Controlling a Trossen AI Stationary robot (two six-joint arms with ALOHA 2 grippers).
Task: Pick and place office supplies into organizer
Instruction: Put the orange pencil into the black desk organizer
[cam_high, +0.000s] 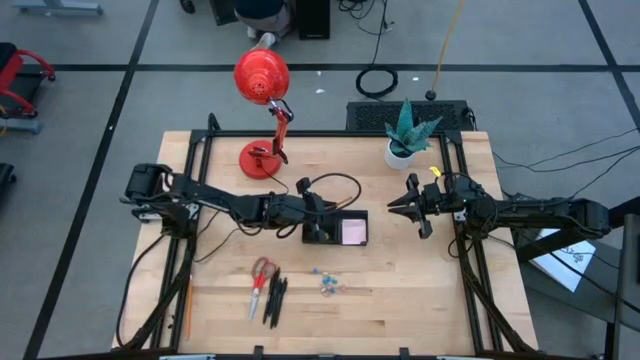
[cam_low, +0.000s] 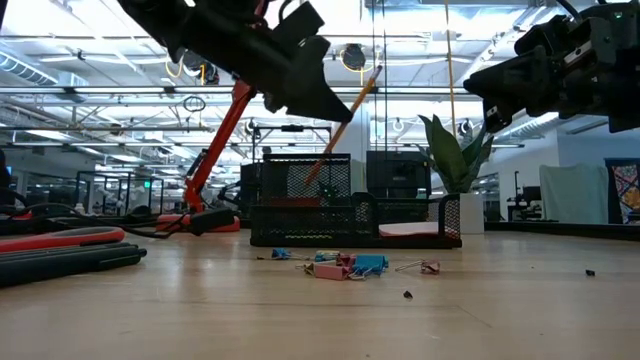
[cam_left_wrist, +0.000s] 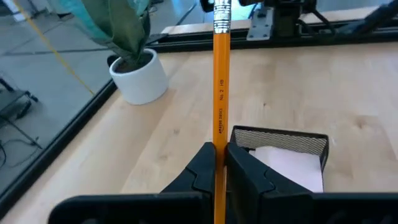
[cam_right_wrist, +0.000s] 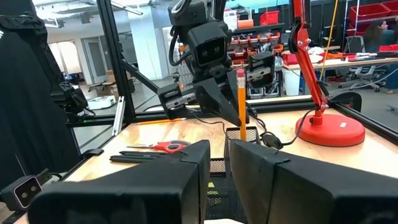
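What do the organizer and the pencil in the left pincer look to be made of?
Organizer: apparently black wire mesh, matte; the wall shows a fine grid you can see through. Pencil: likely painted wood, glossy orange, with printed lettering and a ribbed metal ferrule; the left pincer clamps it.

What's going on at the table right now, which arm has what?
The left gripper is shut on an orange pencil, holding it over the black organizer, whose other compartment holds a pale sticky-note pad. The right gripper hovers empty beside the organizer, near the plant pot. Scissors, black pens and small clips lie on the table, not yet put away.
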